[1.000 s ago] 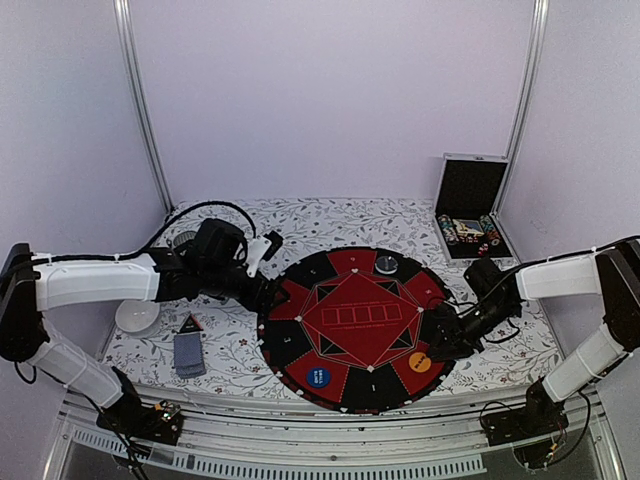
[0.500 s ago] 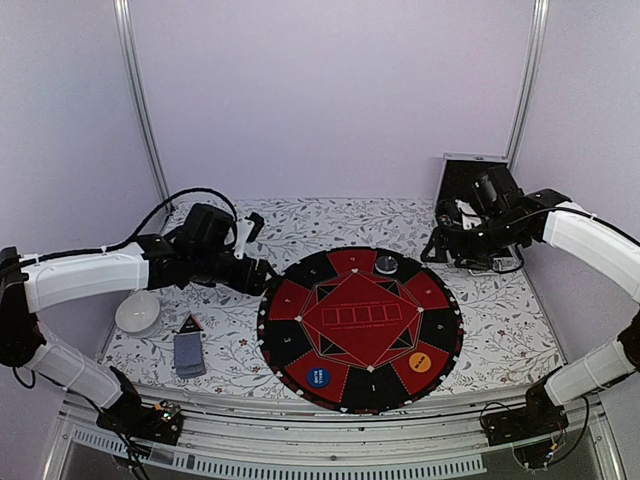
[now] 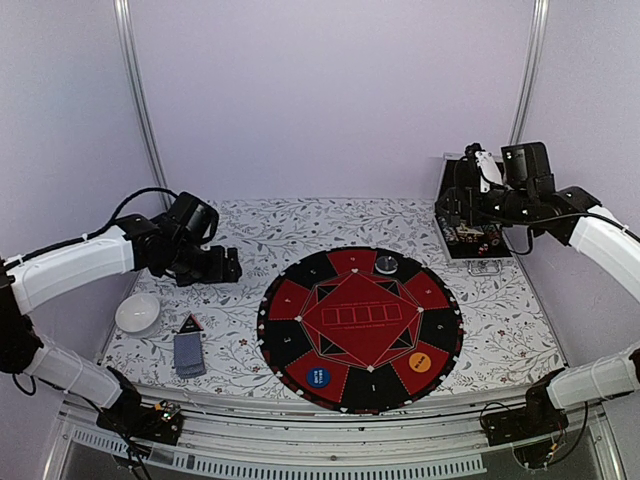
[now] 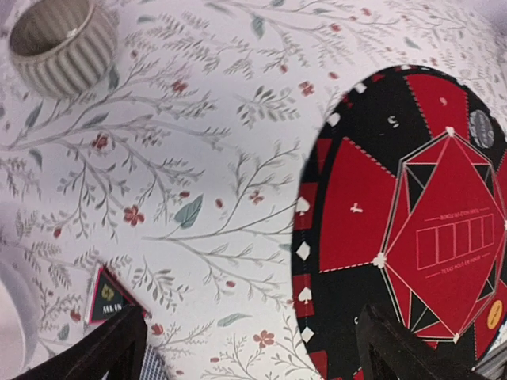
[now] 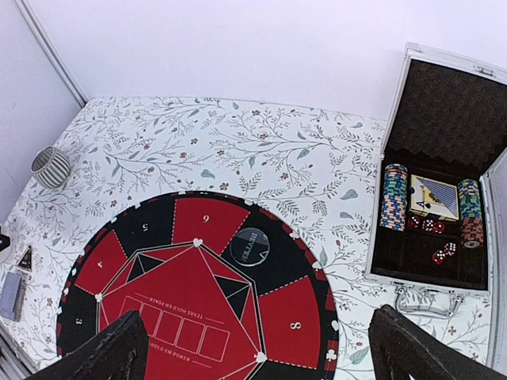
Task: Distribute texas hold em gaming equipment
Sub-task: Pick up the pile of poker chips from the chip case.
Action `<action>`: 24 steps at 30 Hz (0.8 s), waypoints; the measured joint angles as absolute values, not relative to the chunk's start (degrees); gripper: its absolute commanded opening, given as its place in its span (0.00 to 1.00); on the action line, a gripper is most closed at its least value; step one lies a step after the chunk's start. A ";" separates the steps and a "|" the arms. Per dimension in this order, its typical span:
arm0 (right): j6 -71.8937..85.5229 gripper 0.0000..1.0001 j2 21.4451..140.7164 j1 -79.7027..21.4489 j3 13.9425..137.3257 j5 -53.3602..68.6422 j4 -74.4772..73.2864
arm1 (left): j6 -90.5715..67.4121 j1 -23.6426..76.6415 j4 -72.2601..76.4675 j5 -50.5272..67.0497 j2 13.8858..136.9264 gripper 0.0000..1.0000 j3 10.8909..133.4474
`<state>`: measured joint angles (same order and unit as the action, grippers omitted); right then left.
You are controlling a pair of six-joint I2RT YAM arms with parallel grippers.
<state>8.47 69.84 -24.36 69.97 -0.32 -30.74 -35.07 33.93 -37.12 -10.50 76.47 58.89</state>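
Several chip stacks (image 5: pixel 394 195) inside case (image 5: pixel 455 111)

On the floral-patterned tablecloth (image 5: pixel 261 146), an open black silver-edged case (image 5: pixel 444 103) stands at far right, holding stacks of striped poker chips (image 5: pixel 394 195), playing cards (image 5: pixel 433 198) and small red dice (image 5: pixel 432 226). A round red-and-black numbered mat (image 5: pixel 198 293) lies left of it, with a dark round lettered disc (image 5: pixel 249 246) on a far black segment. A ribbed grey cup (image 5: pixel 51 166) stands far left. The right gripper (image 5: pixel 260 317) hangs above, fingers spread wide and empty.
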 measured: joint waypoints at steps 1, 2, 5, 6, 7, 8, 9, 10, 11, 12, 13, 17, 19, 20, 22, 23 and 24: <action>7.75 0.99 69.87 -24.36 69.21 -0.34 -30.09 | -36.62 33.43 -38.52 -10.63 76.40 0.98 58.46; 7.18 0.99 69.87 -24.36 68.38 -0.36 -29.78 | -38.13 32.97 -39.68 -10.72 76.36 0.98 57.74; 5.82 0.99 70.15 -24.36 66.17 -0.43 -29.43 | -40.69 31.55 -41.71 -10.85 76.40 0.98 54.57; 5.37 0.99 70.37 -24.36 65.56 -0.45 -29.26 | -41.04 30.87 -42.37 -10.96 76.60 0.98 53.56; 5.08 0.99 70.54 -24.36 65.17 -0.45 -29.10 | -41.36 30.09 -42.92 -11.05 77.01 0.98 52.82; 4.86 0.99 70.72 -24.36 64.77 -0.43 -29.06 | -41.54 29.26 -43.33 -11.11 77.73 0.98 52.38; 4.60 0.99 70.85 -24.36 64.45 -0.45 -28.99 | -41.58 28.58 -43.57 -11.20 78.56 0.98 52.23; 4.40 0.99 70.91 -24.36 64.25 -0.43 -29.02 | -41.60 27.86 -43.68 -11.27 79.72 0.98 52.12; 4.08 0.99 70.94 -24.36 64.01 -0.45 -28.86 | -41.58 27.29 -43.66 -11.29 80.90 0.98 52.01; 3.81 0.99 70.94 -24.36 63.81 -0.45 -28.71 | -41.54 27.05 -43.64 -11.31 82.02 0.98 51.90; 3.66 0.99 70.94 -24.36 63.66 -0.45 -28.56 | -41.52 26.76 -43.59 -11.29 82.63 0.98 51.79; 3.51 0.99 70.94 -24.36 62.96 -0.43 -28.01 | -41.28 26.72 -42.76 -10.72 83.50 0.98 51.33; 3.51 0.99 70.96 -24.36 62.81 -0.40 -27.92 | -41.25 26.72 -42.57 -10.52 83.50 0.98 51.16; 3.51 0.99 70.96 -24.36 62.76 -0.40 -27.90 | -41.65 26.72 -42.57 -10.55 83.50 0.98 51.07; 3.51 0.99 70.96 -24.36 62.70 -0.40 -27.79 | -42.65 26.72 -42.48 -10.70 83.24 0.98 50.61; 3.51 0.99 70.98 -24.36 62.65 -0.43 -27.77 | -43.24 26.72 -42.54 -10.79 82.94 0.98 50.33; 3.53 0.99 70.98 -24.36 62.63 -0.43 -27.77 | -43.86 26.74 -42.48 -10.87 82.41 0.98 49.84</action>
<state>3.53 70.98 -24.36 62.63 -0.43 -27.77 -43.86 26.74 -42.48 -10.87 82.41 49.84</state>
